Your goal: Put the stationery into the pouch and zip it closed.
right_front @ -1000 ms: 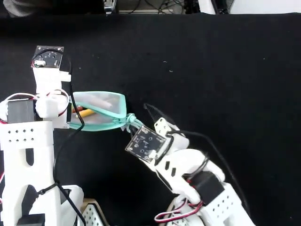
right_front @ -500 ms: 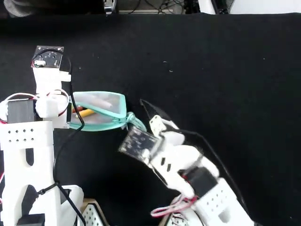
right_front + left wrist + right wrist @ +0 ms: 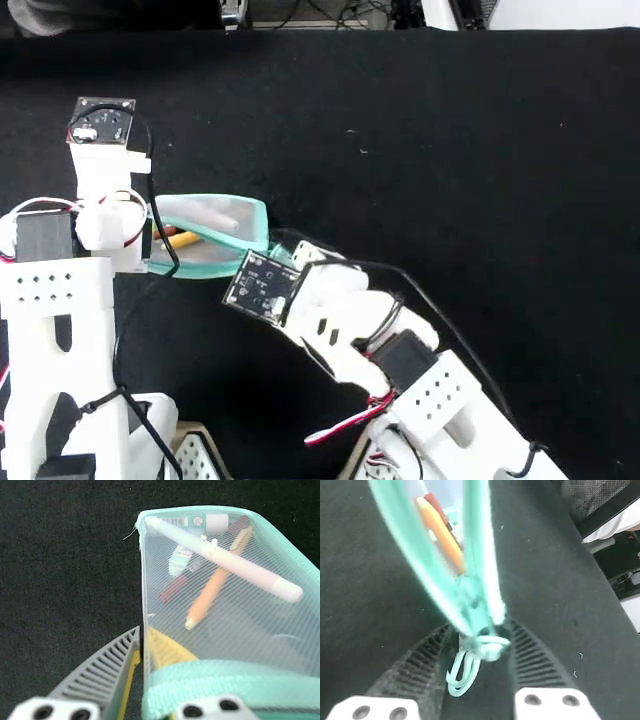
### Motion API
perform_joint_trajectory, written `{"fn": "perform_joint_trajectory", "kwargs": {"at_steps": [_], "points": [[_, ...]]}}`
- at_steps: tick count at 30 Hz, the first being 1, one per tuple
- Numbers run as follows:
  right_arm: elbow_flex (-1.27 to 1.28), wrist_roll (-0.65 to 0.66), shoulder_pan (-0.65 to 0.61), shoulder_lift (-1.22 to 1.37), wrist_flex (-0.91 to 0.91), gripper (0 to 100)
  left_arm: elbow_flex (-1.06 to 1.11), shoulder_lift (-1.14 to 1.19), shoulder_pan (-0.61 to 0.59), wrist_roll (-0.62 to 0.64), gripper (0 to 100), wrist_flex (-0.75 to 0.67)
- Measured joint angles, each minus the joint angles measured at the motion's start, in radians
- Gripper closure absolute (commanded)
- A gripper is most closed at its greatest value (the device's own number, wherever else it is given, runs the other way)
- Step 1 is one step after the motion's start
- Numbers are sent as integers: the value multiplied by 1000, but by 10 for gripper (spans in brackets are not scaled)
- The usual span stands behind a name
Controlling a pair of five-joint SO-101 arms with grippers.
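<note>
**While one arm anchors the pouch, the other closes on the zip**

Because a soft mesh pouch (image 3: 205, 235) would slide under a pull, the left gripper (image 3: 142, 647) pinches its 9 o'clock end with fingers closed on the wall. That keeps it taut at 9 o'clock above the table (image 3: 480, 150). At the pouch's 4 o'clock corner the right gripper (image 3: 480, 637) is closing on the zip pull (image 3: 479, 647), with the looped cord (image 3: 462, 672) hanging free. Inside lie a white pen (image 3: 225, 562), an orange pencil (image 3: 217, 580) and a red-brown piece (image 3: 172, 587). Ahead of the pull the zip tapes gape, and the pencil lies down inside the pouch, clear of them. Cables (image 3: 320, 12) sit at 12 o'clock.
</note>
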Motion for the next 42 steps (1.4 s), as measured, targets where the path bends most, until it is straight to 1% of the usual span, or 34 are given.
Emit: {"fn": "perform_joint_trajectory", "kwargs": {"at_steps": [2,10,14,16,18,19,20,23,25,30,37,42], "points": [[0,0,2,0,-3,979,0,0,0,0,970,-2],[-2,0,89,0,-11,985,0,0,0,0,970,-2],[-5,0,94,0,-3,979,2,0,0,0,970,-2],[-28,0,94,0,29,949,2,0,0,0,970,-2],[-60,0,91,-11,92,903,2,0,0,0,970,-2],[-77,0,81,-23,130,898,2,0,0,0,970,-2],[-92,0,71,-38,167,910,2,0,0,0,970,-2],[-114,-12,48,-92,227,990,2,0,0,0,970,-2],[-114,-12,38,-117,236,981,2,0,0,0,970,-2],[-114,-12,29,-147,236,986,2,0,0,0,970,-2],[-104,-21,31,-173,144,986,0,-2,0,2,970,-2],[-152,-64,29,-118,106,986,-5,-89,-2,6,970,-9]]}}
